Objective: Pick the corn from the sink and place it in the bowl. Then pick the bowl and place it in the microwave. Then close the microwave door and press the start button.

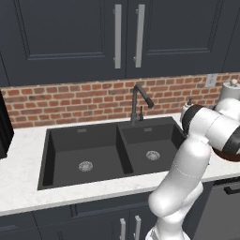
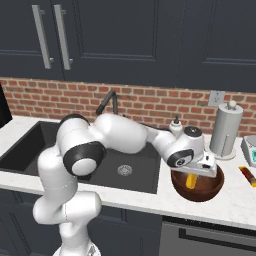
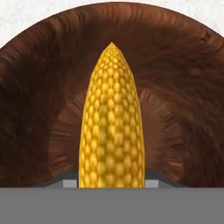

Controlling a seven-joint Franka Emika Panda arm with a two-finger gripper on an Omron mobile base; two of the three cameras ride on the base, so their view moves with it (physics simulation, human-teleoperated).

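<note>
The jaws are closed on the corn, pinching its butt end while the tapered tip points out toward the rim of the bowl. Seen from the right base view, the cob hangs inside the rim, and whether it touches the wood cannot be told. The bowl sits on the white surface at 3 o'clock from the sink, just beside its right basin. A paper towel roll stands at 1 o'clock from the bowl, against the brick wall. The dark tap rises behind the basins, at 12 o'clock. Dark cabinets hang above.
</note>
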